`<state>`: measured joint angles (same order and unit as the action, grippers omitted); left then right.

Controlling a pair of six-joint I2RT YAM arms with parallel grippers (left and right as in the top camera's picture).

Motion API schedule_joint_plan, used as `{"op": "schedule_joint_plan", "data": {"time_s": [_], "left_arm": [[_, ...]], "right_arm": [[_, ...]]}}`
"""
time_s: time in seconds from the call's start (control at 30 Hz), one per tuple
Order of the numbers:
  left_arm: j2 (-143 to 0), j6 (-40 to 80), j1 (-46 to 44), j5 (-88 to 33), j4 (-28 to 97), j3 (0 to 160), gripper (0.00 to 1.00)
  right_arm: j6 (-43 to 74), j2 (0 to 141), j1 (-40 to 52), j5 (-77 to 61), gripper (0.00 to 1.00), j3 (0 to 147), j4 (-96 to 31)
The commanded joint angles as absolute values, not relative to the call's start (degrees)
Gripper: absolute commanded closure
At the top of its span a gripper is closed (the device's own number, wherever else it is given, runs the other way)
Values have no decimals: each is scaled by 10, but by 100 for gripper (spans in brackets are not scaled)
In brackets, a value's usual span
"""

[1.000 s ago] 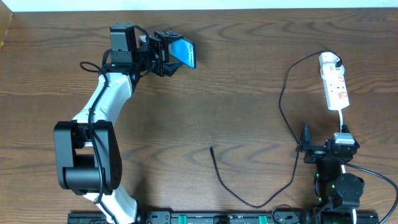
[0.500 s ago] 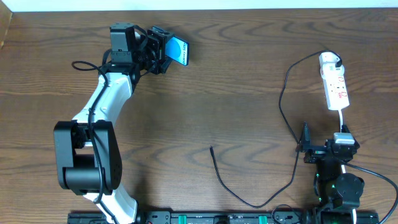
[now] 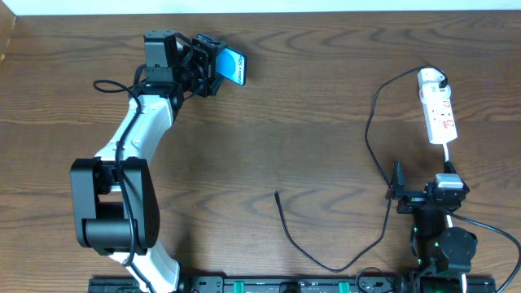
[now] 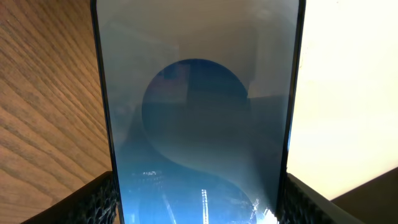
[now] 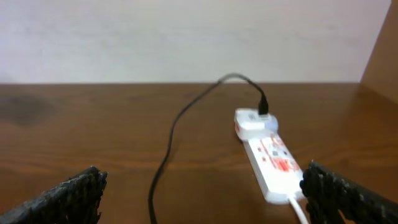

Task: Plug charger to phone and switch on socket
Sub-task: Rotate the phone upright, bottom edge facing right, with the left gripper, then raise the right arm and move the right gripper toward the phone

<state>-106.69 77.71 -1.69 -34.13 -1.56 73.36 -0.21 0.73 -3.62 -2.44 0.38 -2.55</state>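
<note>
Phone [image 3: 234,67]: far left, long edges clamped in my left claw [image 3: 210,63]; rigid, slick glass
Charger [image 3: 289,232]: limp, light cable lying on the surface [image 3: 269,122]; I'd pinch just behind its tip [image 3: 277,194]
Right claw [image 3: 425,189]: wide, empty, near the socket [image 3: 438,110]

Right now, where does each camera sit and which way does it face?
Overhead: above the table, looking straight down; both arms show.
Left wrist: on the left gripper, facing the held phone screen; its fingers at bottom corners.
Right wrist: low, facing the power strip and charger cable; open fingers frame it.
Shared: overhead and right wrist both show the power strip.
</note>
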Motion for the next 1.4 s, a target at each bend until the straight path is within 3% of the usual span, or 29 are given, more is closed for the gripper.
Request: {"op": "schedule_joint_plan", "data": {"time_s": [0.0, 0.27, 0.4, 0.6, 0.8, 1.0, 1.07, 1.37], "left_arm": [[-1054, 765, -15, -341, -22, 736, 93], [-1054, 765, -15, -340, -23, 736, 93], [-1054, 765, -15, -340, -22, 736, 93], [-1054, 766, -15, -340, -23, 736, 93], [-1054, 766, -15, -340, -23, 736, 93], [-1054, 766, -15, -340, -22, 736, 93], [-1054, 766, -15, -340, -22, 736, 93], [-1054, 766, -15, -340, -14, 736, 93]], "right_arm": [[8, 7, -33, -40, 1, 3, -10], [34, 10, -33, -25, 1, 13, 93], [34, 46, -33, -25, 1, 63, 82], [25, 209, -33, -50, 1, 173, 76], [26, 426, -33, -223, 1, 320, 74], [107, 634, -33, -394, 1, 462, 70], [107, 680, -33, -447, 1, 476, 100], [180, 789, -33, -445, 1, 476, 309]]}}
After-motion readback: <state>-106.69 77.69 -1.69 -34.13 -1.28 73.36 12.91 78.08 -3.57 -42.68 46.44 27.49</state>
